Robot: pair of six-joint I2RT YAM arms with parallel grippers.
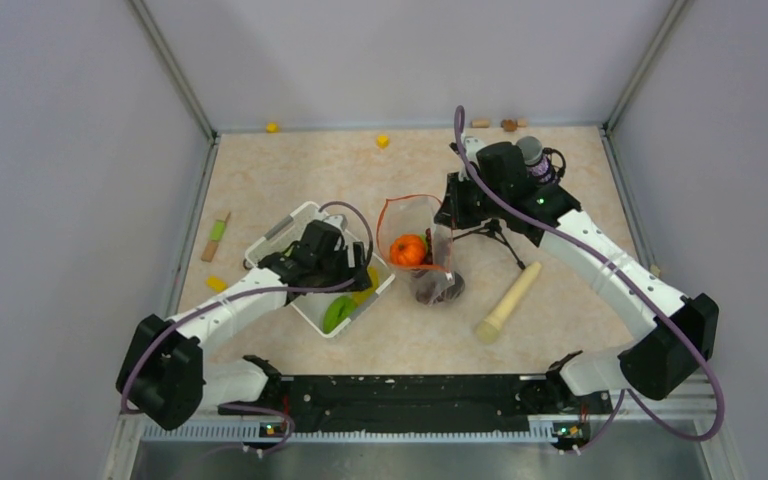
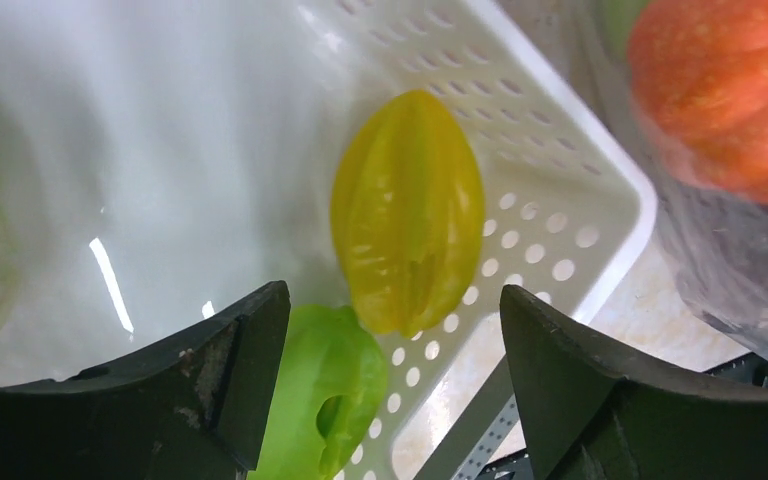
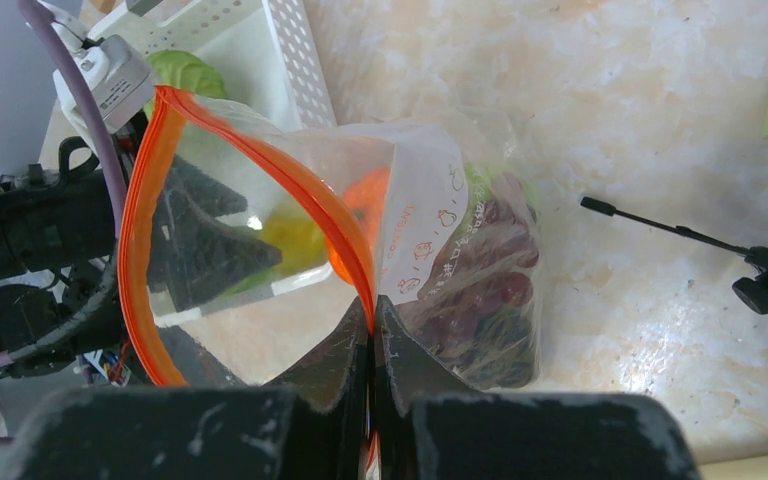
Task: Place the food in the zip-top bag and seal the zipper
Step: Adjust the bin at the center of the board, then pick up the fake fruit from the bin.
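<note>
The clear zip-top bag (image 1: 422, 250) stands open at mid-table with its red-orange zipper (image 3: 250, 150) spread into a loop. An orange-red ribbed vegetable and a dark grape bunch (image 3: 495, 290) lie inside it. My right gripper (image 3: 372, 312) is shut on the zipper rim and holds the mouth up. My left gripper (image 2: 395, 335) is open inside the white basket (image 2: 600, 200), over a yellow ribbed fruit (image 2: 408, 212) and a light-green piece (image 2: 325, 385). A green piece (image 1: 338, 312) also shows in the basket from above.
A beige wooden rod (image 1: 507, 302) lies right of the bag. A small black tripod (image 3: 760, 290) stands beside the right arm. Small yellow blocks (image 1: 382, 141) sit near the back wall. A green-and-wood stick (image 1: 216, 237) lies left of the basket.
</note>
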